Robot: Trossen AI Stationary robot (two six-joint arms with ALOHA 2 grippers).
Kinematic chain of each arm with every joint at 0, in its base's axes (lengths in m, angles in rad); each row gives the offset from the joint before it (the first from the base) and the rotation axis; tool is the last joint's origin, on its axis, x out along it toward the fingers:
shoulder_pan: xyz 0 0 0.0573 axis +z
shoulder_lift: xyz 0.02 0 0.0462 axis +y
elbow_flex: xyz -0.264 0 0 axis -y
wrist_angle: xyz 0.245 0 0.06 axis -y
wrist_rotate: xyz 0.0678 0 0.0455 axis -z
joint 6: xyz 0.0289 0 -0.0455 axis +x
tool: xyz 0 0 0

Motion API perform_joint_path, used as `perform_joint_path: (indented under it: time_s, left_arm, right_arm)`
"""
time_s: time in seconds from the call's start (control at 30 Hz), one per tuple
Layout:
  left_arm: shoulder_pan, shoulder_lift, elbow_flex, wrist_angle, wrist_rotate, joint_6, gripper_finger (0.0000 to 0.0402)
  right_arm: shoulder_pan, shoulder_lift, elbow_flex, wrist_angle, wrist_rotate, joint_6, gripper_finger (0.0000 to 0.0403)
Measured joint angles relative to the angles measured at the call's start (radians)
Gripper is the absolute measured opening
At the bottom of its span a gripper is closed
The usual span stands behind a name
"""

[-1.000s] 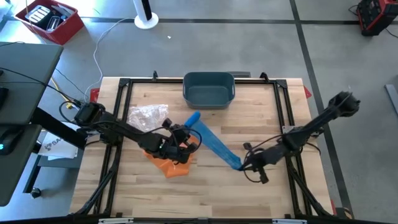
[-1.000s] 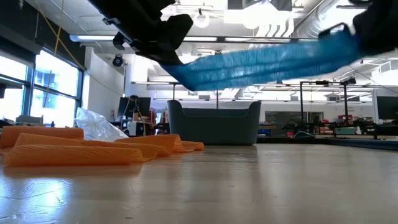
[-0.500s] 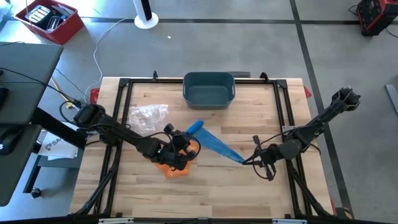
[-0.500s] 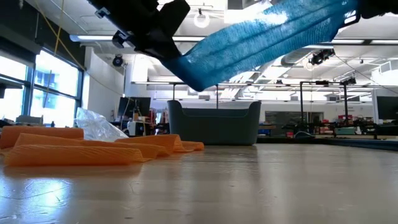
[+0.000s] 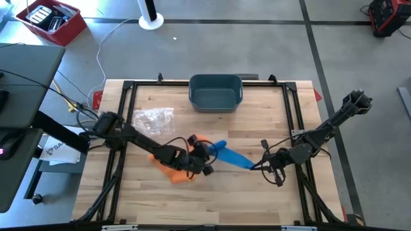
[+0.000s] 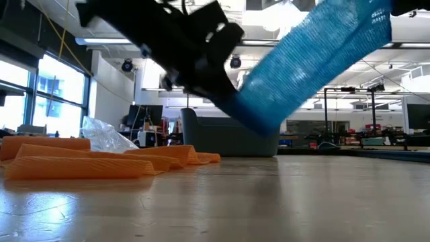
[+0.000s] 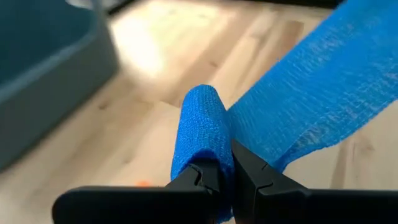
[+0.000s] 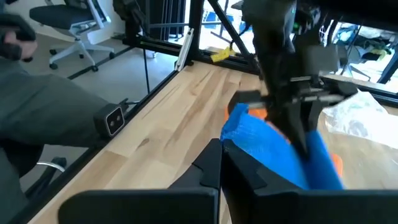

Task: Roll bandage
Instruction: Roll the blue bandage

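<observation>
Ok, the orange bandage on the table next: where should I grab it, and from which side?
Judging from the low view, the orange bandage lies flat in loose folded layers, with one end tapering toward the bin. I'd pinch that free end from above, fingers across its width. Both grippers are busy: the left gripper and right gripper hold the blue bandage stretched.

A blue elastic bandage [image 5: 230, 156] stretches above the wooden table [image 5: 257, 199] between the left claw [image 5: 207, 158] and right claw [image 5: 254, 166]. Behind it sits a dark rectangular plastic bin [image 5: 216, 91]; crumpled clear plastic wrap [image 5: 152, 118] and orange bandage [image 5: 172, 172] lie left.
</observation>
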Motion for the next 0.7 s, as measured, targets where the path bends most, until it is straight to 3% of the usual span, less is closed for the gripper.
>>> perform_joint_path:
  time_s: [0.23,0.5,0.7]
  left_arm:
    - [0.033,0.063,0.0,0.116,0.185,0.02,0.0012]
    - [0.051,0.063,0.0,0.114,0.192,0.013,0.0027]
    - [0.051,0.063,0.0,0.113,0.213,0.002,0.0058]
  right_arm:
    - [0.0,0.0,0.0,-0.012,0.014,0.054,0.0]
    - [-0.055,0.016,0.0,-0.052,0.029,0.102,0.0]
    - [-0.073,0.097,0.0,-0.063,0.016,0.14,0.0]
